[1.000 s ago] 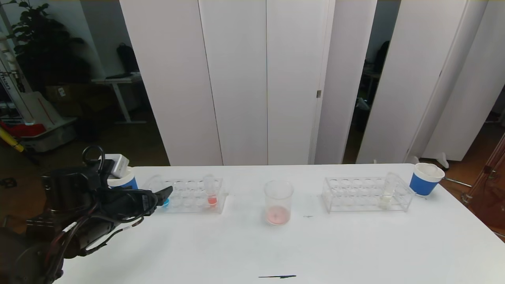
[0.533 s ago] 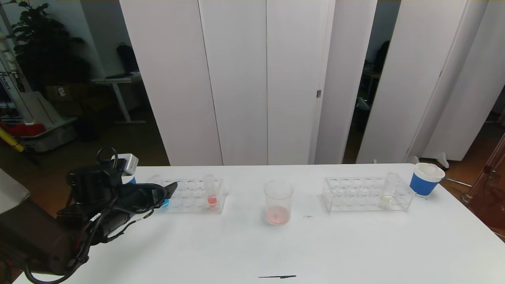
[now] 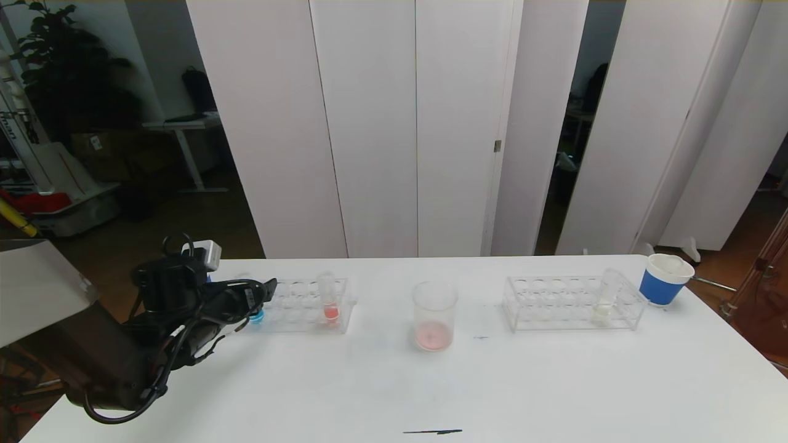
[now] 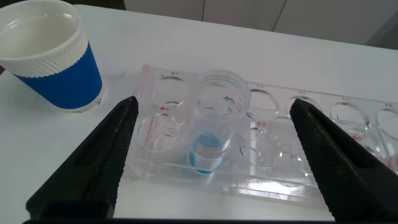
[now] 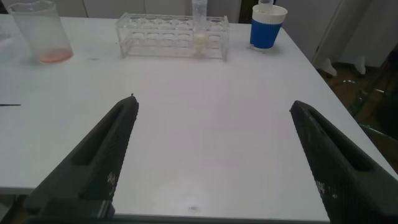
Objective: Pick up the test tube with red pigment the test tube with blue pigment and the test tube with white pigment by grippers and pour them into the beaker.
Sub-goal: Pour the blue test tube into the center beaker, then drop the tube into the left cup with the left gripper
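The blue-pigment tube (image 4: 211, 127) stands in the left clear rack (image 3: 301, 304); in the head view its blue bottom (image 3: 257, 317) shows beside my left gripper (image 3: 261, 295). That gripper (image 4: 211, 112) is open, its fingers on either side of the tube, not touching. A tube with red liquid (image 3: 330, 298) stands in the same rack. The beaker (image 3: 434, 315) at table centre holds pink-red liquid. The white-pigment tube (image 3: 603, 304) stands in the right rack (image 3: 569, 303), also seen in the right wrist view (image 5: 199, 25). My right gripper (image 5: 211, 124) is open over the table's near right part, out of the head view.
A blue-banded paper cup (image 4: 50, 53) stands just left of the left rack. Another cup (image 3: 663, 280) stands at the far right of the table. A dark mark (image 3: 432, 431) lies near the front edge.
My left arm has moved forward and a little down toward the left rack, bringing the open gripper around the blue tube. Nothing else moved.
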